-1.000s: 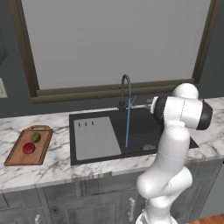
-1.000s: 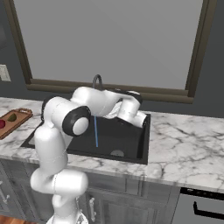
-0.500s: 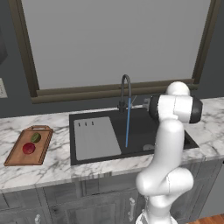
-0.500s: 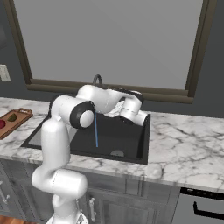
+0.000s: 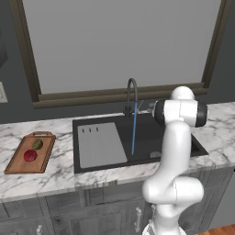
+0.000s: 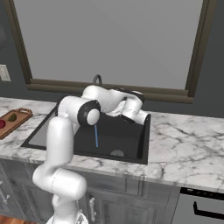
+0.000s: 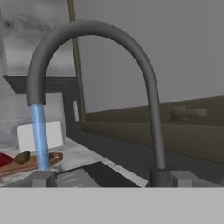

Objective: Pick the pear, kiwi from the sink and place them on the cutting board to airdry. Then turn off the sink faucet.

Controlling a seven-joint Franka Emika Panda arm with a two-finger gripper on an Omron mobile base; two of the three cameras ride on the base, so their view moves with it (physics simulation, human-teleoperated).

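Sink faucet [image 7: 144, 83]: slim dark gooseneck at back rim of sink [image 5: 151, 133], blue stream [image 5: 134, 133] running. Pear [image 5: 30, 155], kiwi [image 5: 37, 144] on cutting board [image 5: 18, 163]. Gripper [image 6: 142, 117] beside faucet, fingers spread wide, empty; lever hard to make out.

There are two fruits, both on the one cutting board [image 5: 23, 158]: one red pear [image 5: 30, 155] and one green kiwi [image 5: 37, 144]. Right of the board is one sink [image 5: 151, 133] with one sink faucet [image 5: 131, 94] and one stream of water [image 5: 134, 134].
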